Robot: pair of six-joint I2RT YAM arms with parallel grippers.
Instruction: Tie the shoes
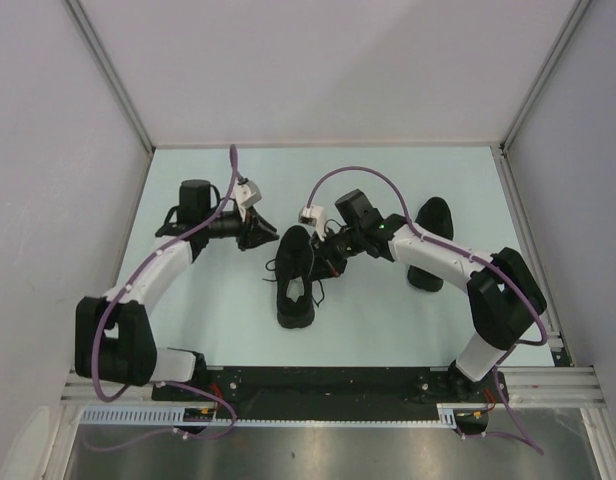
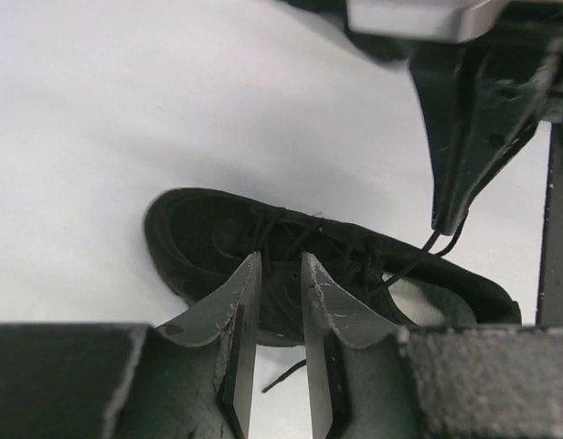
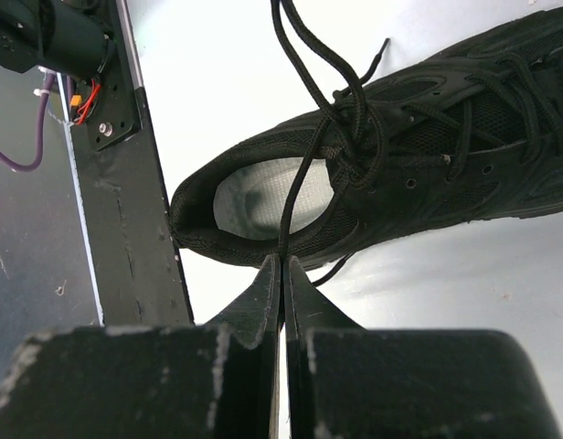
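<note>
A black low-top shoe [image 1: 294, 275] lies mid-table, toe pointing away from the arm bases, with loose laces spilling to both sides. The right wrist view shows the shoe [image 3: 428, 165] and its grey insole [image 3: 259, 197]. My right gripper [image 3: 283, 261] is shut on a thin black lace [image 3: 295, 192] that runs taut up to the crossed laces at the tongue. It hovers just right of the shoe [image 1: 326, 262]. My left gripper [image 2: 281, 265] stands open beside the shoe's toe half [image 1: 263, 235], nothing between its fingers. A loose lace end [image 2: 286, 375] lies on the table below them.
A second black shoe [image 1: 431, 235] lies to the right, partly under the right arm. The black base rail [image 1: 338, 385] runs along the near edge. Grey walls close in the left, back and right sides of the pale table [image 1: 208, 330].
</note>
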